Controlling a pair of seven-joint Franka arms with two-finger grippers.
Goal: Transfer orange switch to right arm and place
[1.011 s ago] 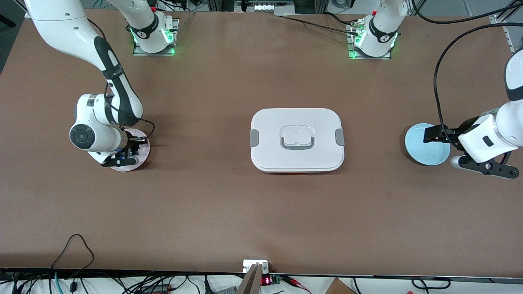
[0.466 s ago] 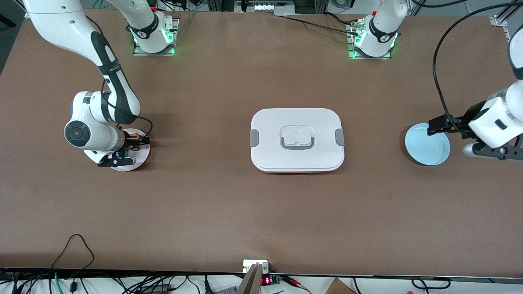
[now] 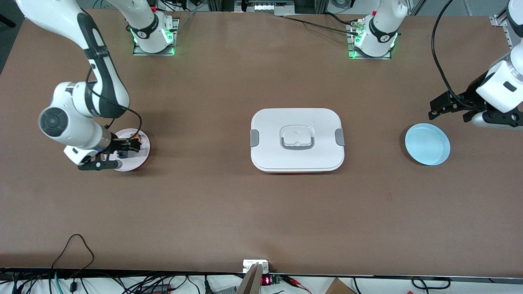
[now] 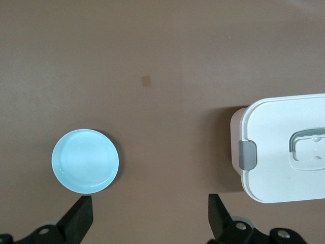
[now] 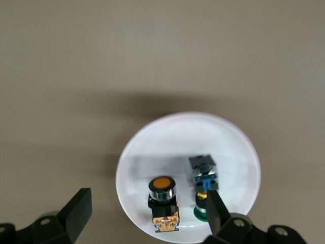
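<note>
The orange switch [image 5: 163,202], black with an orange button, lies on a small white saucer [image 5: 228,142] next to a green-capped black-and-blue switch [image 5: 203,180]. In the front view the orange switch [image 3: 136,141] rests on that saucer [image 3: 141,158] at the right arm's end of the table. My right gripper [image 5: 147,216] hangs open well above the table, drawn off to one side of the orange switch, holding nothing; the front view also shows this right gripper [image 3: 116,154]. My left gripper [image 3: 453,109] is open and empty over bare table beside the blue saucer.
A white lidded box [image 3: 297,140] with grey clips sits mid-table. An empty light blue saucer [image 3: 427,144] lies at the left arm's end; the left wrist view shows that blue saucer [image 4: 85,160] and a corner of the box [image 4: 284,147]. Cables run along the table edge nearest the front camera.
My right gripper opened and pulled up and away, leaving the orange switch on the saucer. My left arm drew back from over the blue saucer toward its base.
</note>
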